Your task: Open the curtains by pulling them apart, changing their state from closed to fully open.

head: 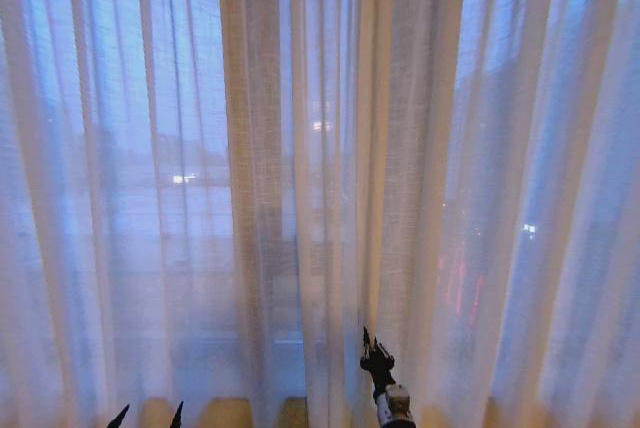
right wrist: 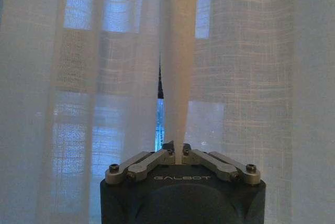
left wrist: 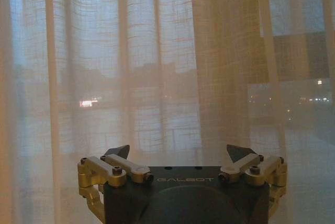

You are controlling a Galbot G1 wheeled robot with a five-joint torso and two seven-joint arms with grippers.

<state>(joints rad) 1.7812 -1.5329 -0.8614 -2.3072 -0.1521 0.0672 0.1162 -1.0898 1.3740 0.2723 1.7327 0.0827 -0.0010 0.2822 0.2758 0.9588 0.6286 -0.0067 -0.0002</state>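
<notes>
The sheer white curtains hang closed across the whole head view in many vertical folds. Low near the middle, my right gripper is shut on the edge fold of one panel. Its wrist view has the fingertips pinched together on a narrow fold of curtain, with a thin dark slit between panels just beside it. My left gripper sits at the bottom left, open, a little short of the fabric. In its wrist view the left gripper has its fingers spread wide and nothing between them, facing the curtain.
Behind the fabric is a window with a dusk skyline and small lights. Tan patches show along the bottom through the curtain.
</notes>
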